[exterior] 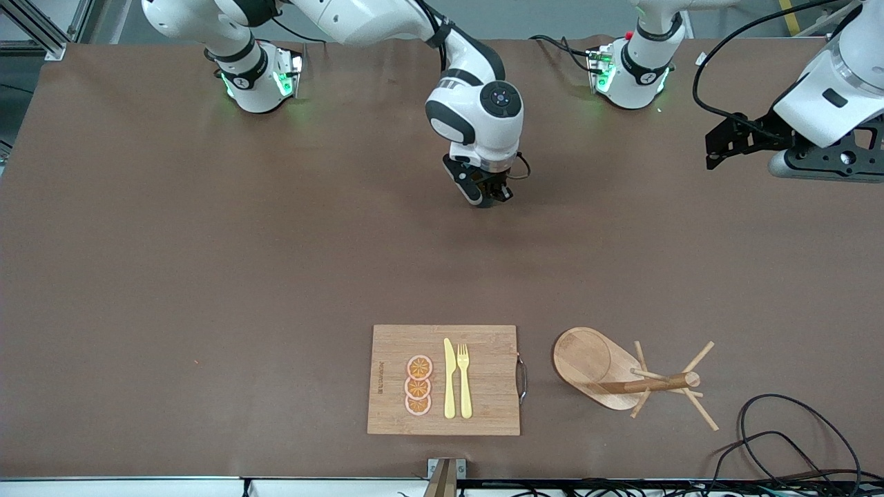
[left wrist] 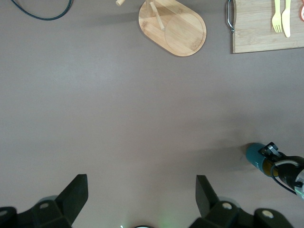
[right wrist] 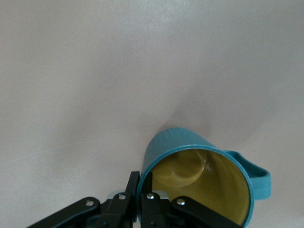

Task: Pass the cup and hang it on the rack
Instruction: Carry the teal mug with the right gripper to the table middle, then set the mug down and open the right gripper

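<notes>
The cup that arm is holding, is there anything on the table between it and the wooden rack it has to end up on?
Nothing visible. The right gripper is shut on the cup's rim over bare table. The rack stands nearer the front camera, toward the left arm's end; the cutting board sits beside it, off that path. The left gripper waits open.

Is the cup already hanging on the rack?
No, the cup is pinched at its rim by the right claw above bare table, while the rack carries nothing on its pegs.
</notes>
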Tool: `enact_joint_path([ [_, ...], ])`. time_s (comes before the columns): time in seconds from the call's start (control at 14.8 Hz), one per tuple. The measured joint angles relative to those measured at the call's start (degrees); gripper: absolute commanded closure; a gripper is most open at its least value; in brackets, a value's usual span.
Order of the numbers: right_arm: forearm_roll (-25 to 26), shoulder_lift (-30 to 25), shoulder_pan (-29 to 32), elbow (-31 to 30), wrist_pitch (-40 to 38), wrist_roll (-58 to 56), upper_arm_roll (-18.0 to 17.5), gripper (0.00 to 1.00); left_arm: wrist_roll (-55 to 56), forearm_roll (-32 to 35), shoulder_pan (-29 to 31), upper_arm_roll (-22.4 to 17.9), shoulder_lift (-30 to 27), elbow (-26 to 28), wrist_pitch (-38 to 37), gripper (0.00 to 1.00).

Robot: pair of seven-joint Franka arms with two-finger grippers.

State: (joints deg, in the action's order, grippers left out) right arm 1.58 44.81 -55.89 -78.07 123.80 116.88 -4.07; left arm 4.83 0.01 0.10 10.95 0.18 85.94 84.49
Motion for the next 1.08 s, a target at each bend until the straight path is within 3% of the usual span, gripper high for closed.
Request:
enact_joint_path([
  [0.07,0.0,0.5,-0.1,0.4,0.0,0.0,0.0,0.84,0.0,0.0,0.0,0.0,0.0,0.0,0.0,0.00],
  [0.14,0.1,0.8,-0.1,0.6,0.0,0.0,0.0,0.51,0.0,0.0,0.0,0.0,0.0,0.0,0.0,0.00],
  [0.27,0.1,0.9,-0.1,0.9,0.1,0.0,0.3,0.28,0.0,0.0,0.0,0.0,0.0,0.0,0.0,0.00],
  [0.34,0.1,0.9,-0.1,1.1,0.1,0.0,0.5,0.07,0.0,0.0,0.0,0.0,0.0,0.0,0.0,0.00],
  [0.41,0.1,0.9,0.0,1.3,0.1,0.0,0.7,0.00,0.0,0.0,0.0,0.0,0.0,0.0,0.0,0.00],
  [0.68,0.0,0.9,1.0,3.3,-1.8,0.0,1.1,0.00,0.0,0.0,0.0,0.0,0.0,0.0,0.0,0.00],
  [0.95,-0.7,-0.5,6.1,8.2,-14.4,-6.3,1.0,0.00,0.0,0.0,0.1,-0.1,0.0,0.0,0.0,0.00],
  [1.08,-5.0,-3.3,9.7,9.3,-19.0,-13.5,1.1,0.00,0.0,0.0,0.2,-0.2,0.0,0.0,0.0,0.00],
])
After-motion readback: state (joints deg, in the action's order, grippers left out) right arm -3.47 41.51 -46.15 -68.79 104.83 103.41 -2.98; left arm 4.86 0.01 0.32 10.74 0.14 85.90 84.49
